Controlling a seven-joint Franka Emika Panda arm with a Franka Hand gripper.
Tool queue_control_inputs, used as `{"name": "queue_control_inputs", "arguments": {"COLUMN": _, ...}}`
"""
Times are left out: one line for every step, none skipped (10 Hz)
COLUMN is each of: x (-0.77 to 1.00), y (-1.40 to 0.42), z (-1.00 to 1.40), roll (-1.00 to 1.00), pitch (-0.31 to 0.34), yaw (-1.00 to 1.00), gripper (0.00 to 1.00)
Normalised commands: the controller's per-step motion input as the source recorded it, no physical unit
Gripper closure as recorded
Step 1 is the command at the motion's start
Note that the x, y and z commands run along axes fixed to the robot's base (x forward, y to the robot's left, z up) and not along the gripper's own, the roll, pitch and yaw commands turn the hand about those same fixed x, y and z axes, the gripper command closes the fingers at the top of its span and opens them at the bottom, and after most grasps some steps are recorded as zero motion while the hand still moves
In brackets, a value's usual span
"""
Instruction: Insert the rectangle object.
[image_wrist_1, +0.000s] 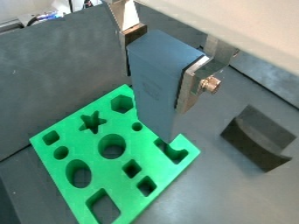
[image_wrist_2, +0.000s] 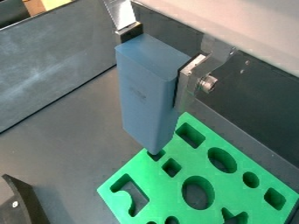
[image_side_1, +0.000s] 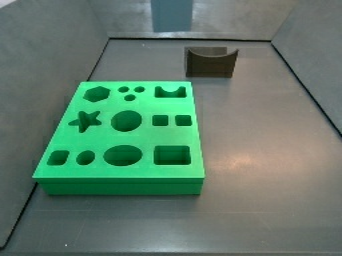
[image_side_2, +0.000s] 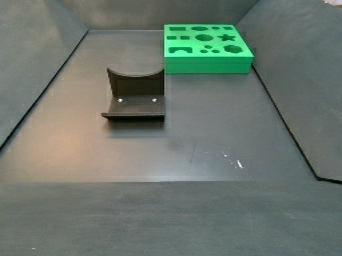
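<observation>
My gripper (image_wrist_1: 159, 57) is shut on the rectangle object (image_wrist_1: 155, 87), a smooth slate grey-blue block held upright by its upper end between the two silver fingers; both wrist views show this grip (image_wrist_2: 159, 54). The block (image_wrist_2: 146, 96) hangs well above the floor, over the green board (image_wrist_1: 52, 140). The board (image_side_1: 120, 178) lies flat with several shaped holes, and its largest rectangular hole (image_side_1: 171, 155) is at one corner. In a side view only the block's lower end (image_side_1: 174, 14) shows at the picture's top edge. The gripper is out of view in both side views.
A dark olive-brown block with a curved notch (image_side_1: 211, 62) stands on the floor away from the board, and it also shows in a side view (image_side_2: 134, 95) and a wrist view (image_wrist_1: 260, 136). Dark grey walls (image_side_1: 40, 60) surround the floor.
</observation>
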Motion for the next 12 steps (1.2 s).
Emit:
{"name": "queue_control_inputs", "arguments": {"x": 0.04, "y": -0.52, "z": -1.00, "roll": 0.01, "pitch": -0.036, "yaw": -0.09, "gripper": 1.00}}
{"name": "queue_control_inputs", "arguments": {"x": 0.05, "y": -0.55, "z": -1.00, "roll": 0.00, "pitch": -0.041, "yaw": -0.09, "gripper": 1.00}}
{"name": "queue_control_inputs", "arguments": {"x": 0.08, "y": -0.58, "z": -1.00, "roll": 0.00, "pitch": -0.040, "yaw": -0.09, "gripper": 1.00}}
{"name": "queue_control_inputs", "arguments": {"x": 0.06, "y": -0.48, "z": -0.99, "roll": -0.03, "pitch": -0.020, "yaw": -0.09, "gripper": 1.00}}
{"name": "queue_control_inputs", "arguments": {"x": 0.00, "y": -0.40, "z": -0.83, "roll": -0.11, "pitch": -0.013, "yaw": -0.11, "gripper": 1.00}}
{"name": "queue_control_inputs", "arguments": {"x": 0.00, "y": -0.35, "z": -0.83, "roll": -0.10, "pitch": -0.053, "yaw": -0.20, "gripper": 1.00}}
{"name": "queue_control_inputs", "arguments": {"x": 0.00, "y": -0.32, "z": -0.80, "roll": -0.07, "pitch": -0.107, "yaw": -0.27, "gripper": 1.00}}
{"name": "queue_control_inputs", "arguments": {"x": 0.00, "y": -0.28, "z": -0.77, "roll": -0.07, "pitch": -0.141, "yaw": -0.23, "gripper": 1.00}}
{"name": "queue_control_inputs", "arguments": {"x": 0.00, "y": -0.18, "z": -0.63, "roll": -0.08, "pitch": -0.086, "yaw": -0.15, "gripper": 1.00}}
{"name": "queue_control_inputs", "arguments": {"x": 0.03, "y": -0.15, "z": -0.48, "roll": -0.10, "pitch": -0.036, "yaw": -0.12, "gripper": 1.00}}
{"name": "queue_control_inputs", "arguments": {"x": 0.06, "y": -0.11, "z": -0.31, "roll": -0.07, "pitch": 0.000, "yaw": -0.08, "gripper": 1.00}}
{"name": "queue_control_inputs", "arguments": {"x": 0.08, "y": -0.11, "z": -0.29, "roll": -0.08, "pitch": 0.000, "yaw": -0.07, "gripper": 1.00}}
